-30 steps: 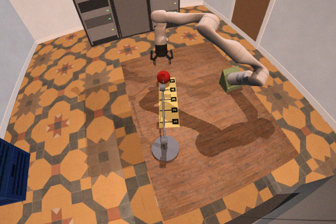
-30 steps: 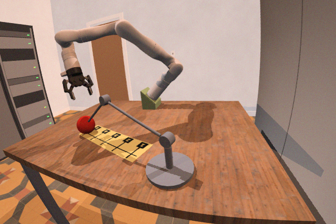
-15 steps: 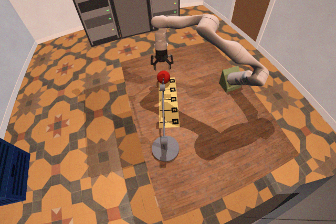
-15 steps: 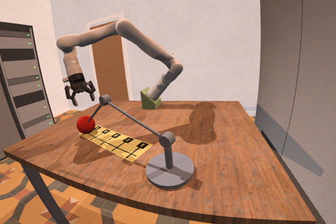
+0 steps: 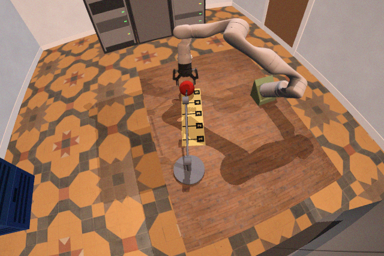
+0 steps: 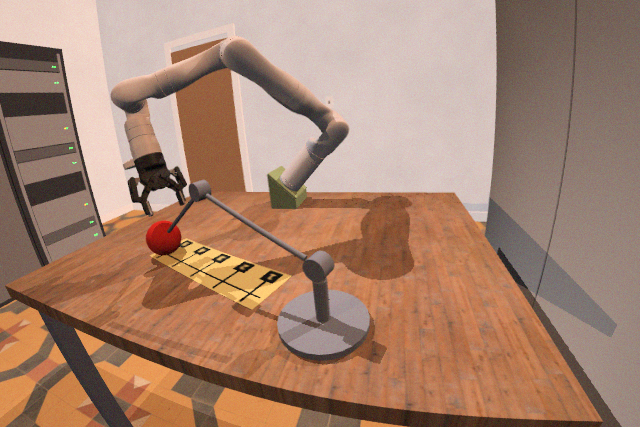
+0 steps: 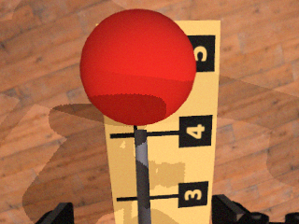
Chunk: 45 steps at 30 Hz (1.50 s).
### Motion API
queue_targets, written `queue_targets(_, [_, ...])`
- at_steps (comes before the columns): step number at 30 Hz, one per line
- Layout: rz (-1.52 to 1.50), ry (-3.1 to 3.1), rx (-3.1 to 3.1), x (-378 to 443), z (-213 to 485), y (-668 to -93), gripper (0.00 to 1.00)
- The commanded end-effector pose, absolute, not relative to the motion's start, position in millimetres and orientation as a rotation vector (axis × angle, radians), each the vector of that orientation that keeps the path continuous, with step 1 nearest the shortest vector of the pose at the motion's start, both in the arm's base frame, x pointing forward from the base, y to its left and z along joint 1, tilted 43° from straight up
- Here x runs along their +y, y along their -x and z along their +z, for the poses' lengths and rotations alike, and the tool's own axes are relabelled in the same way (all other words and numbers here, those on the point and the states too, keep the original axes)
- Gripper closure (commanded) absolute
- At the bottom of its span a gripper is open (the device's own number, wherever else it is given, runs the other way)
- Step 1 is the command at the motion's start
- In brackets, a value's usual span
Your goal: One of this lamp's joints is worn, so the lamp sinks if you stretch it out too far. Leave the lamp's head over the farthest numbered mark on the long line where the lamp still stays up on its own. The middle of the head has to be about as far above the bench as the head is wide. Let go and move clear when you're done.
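Observation:
The lamp's red ball head hangs low at the far end of the yellow strip, beside label 5; it hides that mark's line in the wrist view. Its exact height is unclear. The grey elbow joint stands higher than the head. The long arm slopes down to the lower joint above the round base. My gripper is open and empty, pointing down above the head, with no visible contact.
The green block under my arm's base stands on the wooden bench across from the lamp. My arm arches over the bench. Its shadows cross the bench and strip. Server racks stand beyond the bench's far end.

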<state>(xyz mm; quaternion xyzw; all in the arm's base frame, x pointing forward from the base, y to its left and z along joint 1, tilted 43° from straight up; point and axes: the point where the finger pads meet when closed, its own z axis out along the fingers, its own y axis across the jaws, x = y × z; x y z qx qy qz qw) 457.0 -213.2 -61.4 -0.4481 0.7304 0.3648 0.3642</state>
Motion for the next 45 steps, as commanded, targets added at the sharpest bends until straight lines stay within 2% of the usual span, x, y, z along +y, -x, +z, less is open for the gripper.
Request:
queue_targets(1, [0.94, 1.154, 1.879, -209, -62, -458, 0.0])
queue_targets(34, [0.947, 1.156, 1.877, -173, -79, -466, 0.0])
queue_targets(35, [0.947, 1.156, 1.877, -173, -79, -466, 1.0])
queue_targets(45, [0.946, 1.155, 1.877, -173, -79, -466, 1.0])
